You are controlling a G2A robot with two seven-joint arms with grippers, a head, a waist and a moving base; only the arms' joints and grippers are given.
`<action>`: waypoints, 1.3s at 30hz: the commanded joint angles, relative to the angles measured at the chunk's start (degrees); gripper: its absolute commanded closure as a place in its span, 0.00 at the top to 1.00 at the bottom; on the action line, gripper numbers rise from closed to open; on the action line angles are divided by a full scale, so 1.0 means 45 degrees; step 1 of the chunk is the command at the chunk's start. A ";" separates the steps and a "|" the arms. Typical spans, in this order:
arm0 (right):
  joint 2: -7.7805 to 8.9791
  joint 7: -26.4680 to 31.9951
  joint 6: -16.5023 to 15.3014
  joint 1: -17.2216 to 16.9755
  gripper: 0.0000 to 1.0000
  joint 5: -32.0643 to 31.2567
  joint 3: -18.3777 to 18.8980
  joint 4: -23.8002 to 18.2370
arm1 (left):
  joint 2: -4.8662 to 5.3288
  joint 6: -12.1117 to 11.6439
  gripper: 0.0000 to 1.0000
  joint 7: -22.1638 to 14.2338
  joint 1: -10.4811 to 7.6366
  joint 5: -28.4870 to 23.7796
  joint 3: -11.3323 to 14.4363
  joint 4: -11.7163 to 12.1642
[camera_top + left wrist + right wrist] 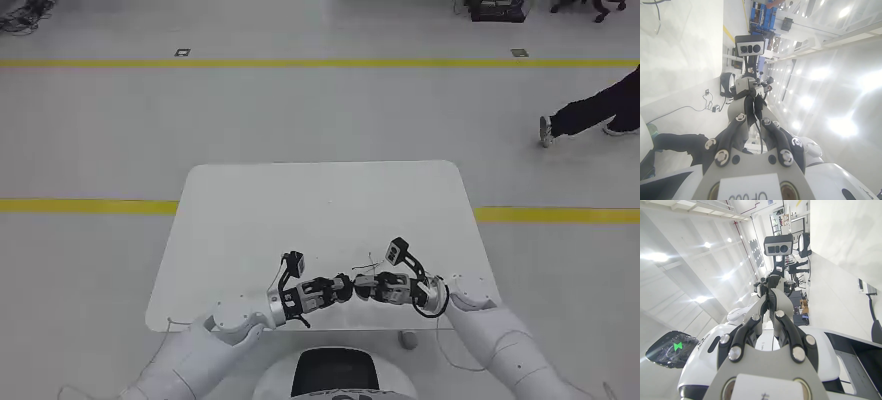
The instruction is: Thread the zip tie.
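Your left gripper (753, 100), nearest its wrist camera, has its jaws pressed together on the black zip tie (758, 130). The tie's thin strap runs back from the dark pads (748, 109), between the two fingers, toward the wrist. Your right gripper (769, 299) faces it tip to tip. Its ribbed pads (772, 303) stand together, but you cannot tell what, if anything, lies between them. From the top view, you see both grippers meeting above the near part of the white table (320, 200), about midway across its width, with the tie held up off the surface. One yellow floor line (300, 63) crosses the pale floor well beyond the table's far edge.
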 commanded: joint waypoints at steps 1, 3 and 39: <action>-0.0001 -0.0004 0.0009 -0.0001 0.00 -0.0010 -0.0007 0.0000 | 0.0000 -0.0007 0.06 -0.0005 -0.0002 -0.0004 0.0007 0.0002; -0.0001 -0.0007 0.0006 -0.0003 0.00 -0.0011 -0.0008 -0.0005 | 0.0000 -0.0014 0.05 -0.0004 -0.0003 -0.0010 0.0012 0.0007; 0.0046 -0.0489 -0.0136 -0.0248 1.00 0.0496 0.0415 0.0046 | 0.0098 -0.0995 0.00 0.0220 0.0001 0.1076 -0.0095 0.0091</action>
